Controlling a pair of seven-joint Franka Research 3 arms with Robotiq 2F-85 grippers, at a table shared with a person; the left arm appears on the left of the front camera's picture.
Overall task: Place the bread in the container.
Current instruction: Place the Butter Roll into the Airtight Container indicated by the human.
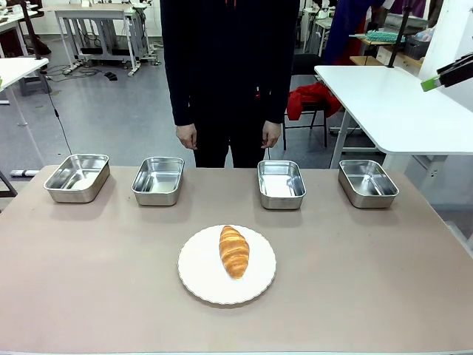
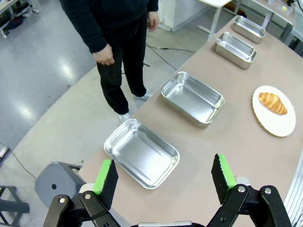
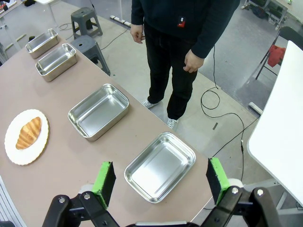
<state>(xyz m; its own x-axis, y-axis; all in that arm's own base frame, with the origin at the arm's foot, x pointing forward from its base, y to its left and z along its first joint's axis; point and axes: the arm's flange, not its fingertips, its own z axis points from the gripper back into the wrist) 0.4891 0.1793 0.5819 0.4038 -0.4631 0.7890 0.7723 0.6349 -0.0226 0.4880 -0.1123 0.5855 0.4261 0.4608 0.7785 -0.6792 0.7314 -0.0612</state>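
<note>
Front view is showing the bread (image 1: 234, 251) lying on a white plate (image 1: 194, 275) near the middle of the counter (image 1: 81, 281). Four containers (image 1: 74, 194) (image 1: 155, 198) (image 1: 281, 203) (image 1: 369, 201) are sitting empty in a row beyond it. Left jaws and right jaws are hanging wide open above the end containers, gripping nothing.

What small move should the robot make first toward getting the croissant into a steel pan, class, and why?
Probably swing the right gripper, its fingers open, across to above the golden-brown ridged croissant. It lies untouched on the round white scalloped plate, while that gripper hovers over the end shallow rectangular stainless-steel pan, holding nothing.
</note>
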